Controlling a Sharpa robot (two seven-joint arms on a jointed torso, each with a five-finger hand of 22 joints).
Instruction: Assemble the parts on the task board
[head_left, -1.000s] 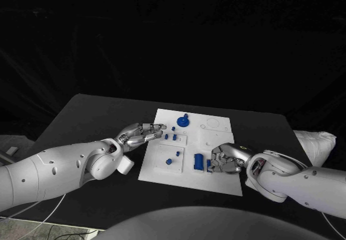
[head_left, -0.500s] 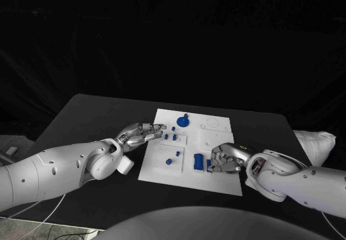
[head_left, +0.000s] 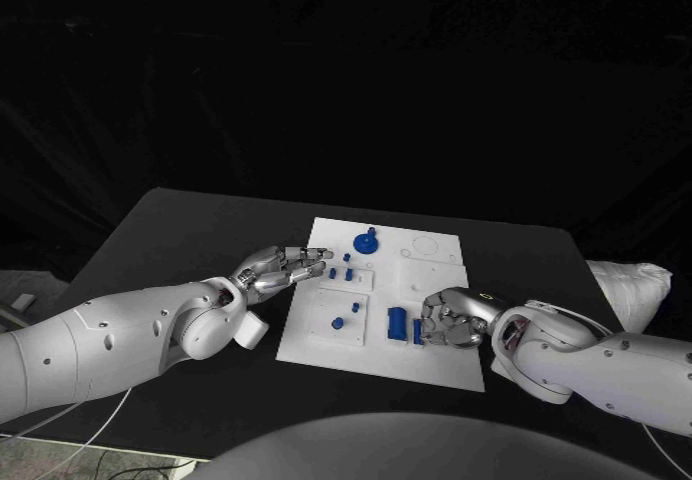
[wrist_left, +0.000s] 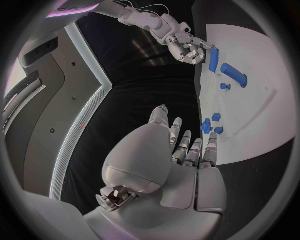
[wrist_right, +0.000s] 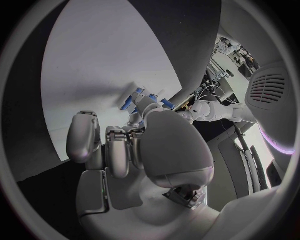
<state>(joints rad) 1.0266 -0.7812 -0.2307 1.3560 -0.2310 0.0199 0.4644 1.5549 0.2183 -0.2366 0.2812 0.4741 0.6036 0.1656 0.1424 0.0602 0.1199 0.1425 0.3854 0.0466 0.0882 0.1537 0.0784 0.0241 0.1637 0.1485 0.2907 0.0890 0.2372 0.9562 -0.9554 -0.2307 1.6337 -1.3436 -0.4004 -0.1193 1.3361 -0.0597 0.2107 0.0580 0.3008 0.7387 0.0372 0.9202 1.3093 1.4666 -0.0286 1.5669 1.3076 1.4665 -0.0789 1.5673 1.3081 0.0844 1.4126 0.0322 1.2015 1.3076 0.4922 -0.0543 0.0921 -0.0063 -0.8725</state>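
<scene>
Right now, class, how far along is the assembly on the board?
Looks done: little can be told; a round blue part sits at the task board's far end. In hand: the right hand closes on a blue piece beside the blue cylinder. Left: small parts near the left hand.

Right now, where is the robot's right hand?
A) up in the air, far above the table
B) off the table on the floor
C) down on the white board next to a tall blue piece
C: the right hand rests on the white board, right beside the tall blue piece.
</scene>
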